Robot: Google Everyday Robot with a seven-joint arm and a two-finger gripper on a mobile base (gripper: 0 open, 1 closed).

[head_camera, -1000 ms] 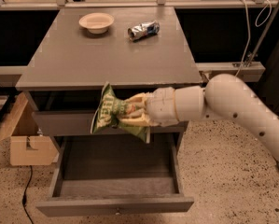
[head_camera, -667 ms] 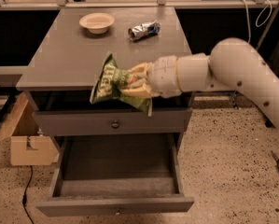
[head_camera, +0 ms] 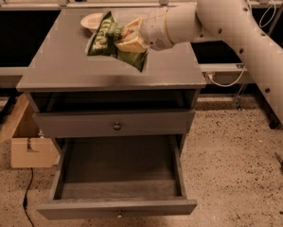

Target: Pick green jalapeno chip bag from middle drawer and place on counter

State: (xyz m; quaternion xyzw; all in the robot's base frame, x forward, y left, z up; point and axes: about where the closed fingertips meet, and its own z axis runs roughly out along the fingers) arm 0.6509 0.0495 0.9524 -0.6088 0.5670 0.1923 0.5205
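My gripper (head_camera: 126, 38) is shut on the green jalapeno chip bag (head_camera: 104, 36) and holds it above the middle of the counter (head_camera: 60, 67), in front of a white bowl. The bag is tilted, its printed face toward the left. The white arm reaches in from the upper right. The middle drawer (head_camera: 117, 174) stands pulled out below, its dark floor bare.
A white bowl (head_camera: 91, 20) sits at the back of the counter, partly behind the bag. A partly open drawer with a round knob (head_camera: 116, 126) lies above the open drawer. A cardboard box (head_camera: 30, 145) stands on the floor at the left.
My gripper has lifted the chip bag from in front of the cabinet's top opening up and back over the counter.
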